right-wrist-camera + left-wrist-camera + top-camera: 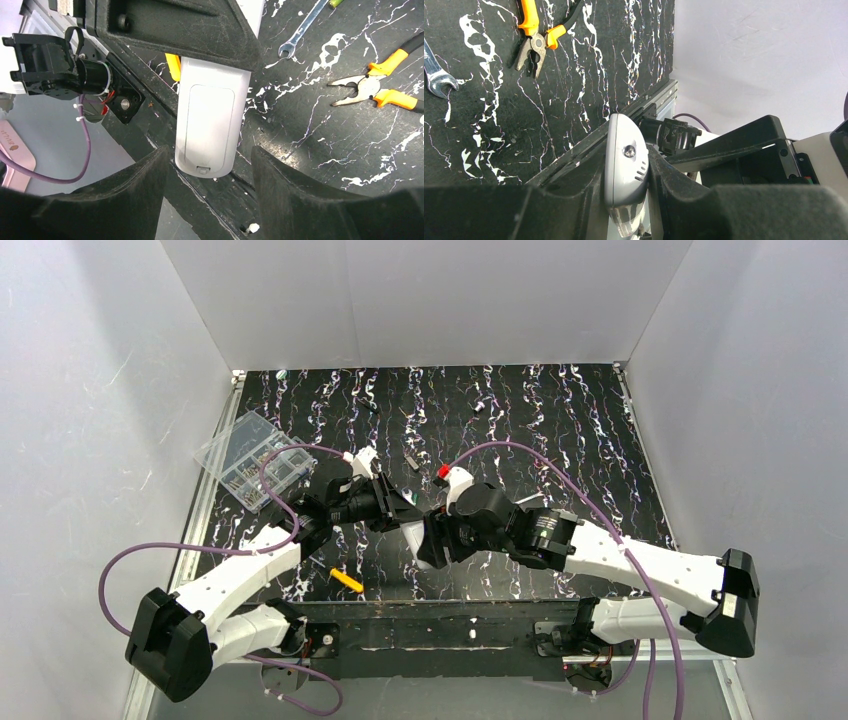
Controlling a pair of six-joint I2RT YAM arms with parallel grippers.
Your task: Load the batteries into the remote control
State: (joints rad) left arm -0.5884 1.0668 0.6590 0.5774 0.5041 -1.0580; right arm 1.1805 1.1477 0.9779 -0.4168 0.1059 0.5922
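Both over the counter: our left gripper (626, 200) clenches the remote control (212, 120), our right gripper (210, 152) straddles it, released. We judge the shut battery cover (207, 132) needs unlatching next.

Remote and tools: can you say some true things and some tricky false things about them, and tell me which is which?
1. The left claw grips the remote. True.
2. The remote's back cover is off. False: it is on.
3. The pliers have blue handles. False: they are orange.
4. The right claw stands open around the remote's end. True.
5. The wrench lies on top of the pliers. False: they lie apart.
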